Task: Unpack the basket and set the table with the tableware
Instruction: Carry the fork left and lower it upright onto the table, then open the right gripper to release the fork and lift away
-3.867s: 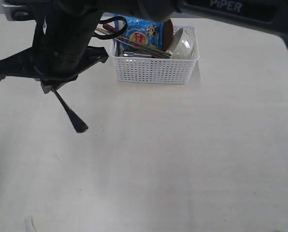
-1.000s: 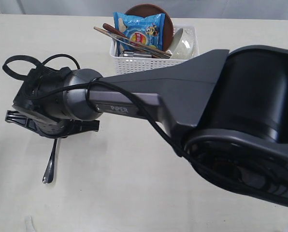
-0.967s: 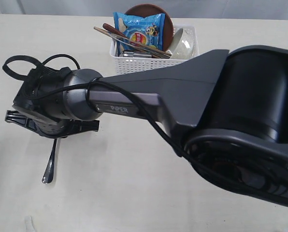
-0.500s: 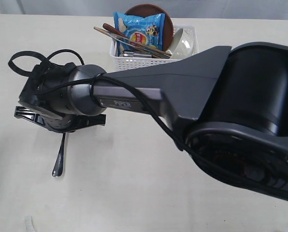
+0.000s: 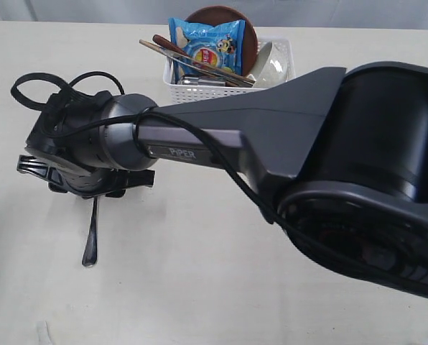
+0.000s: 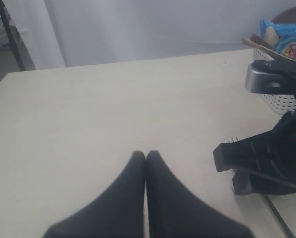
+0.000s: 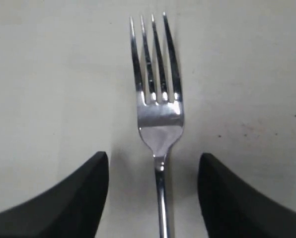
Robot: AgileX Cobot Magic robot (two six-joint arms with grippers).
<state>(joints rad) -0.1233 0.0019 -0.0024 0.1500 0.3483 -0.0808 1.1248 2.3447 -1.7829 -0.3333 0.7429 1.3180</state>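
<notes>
Fork lies flat on the bench, with the right claw spread on either side of its neck.

The jaws stand well clear of the steel on both sides, so the fork rests on its own weight, tines pointing away from the wrist. This looks like a place setting at the near left, with the grip given up so the arm can lift off without dragging it. The left claw hovers high over bare bench with its tips pressed together and holding nothing, seemingly parked out of the way. At the far edge the basket holds the rest: an off-white bowl, a brown plate propped upright behind the blue snack bag, and wooden sticks leaning over the rim, none yet unpacked.
</notes>
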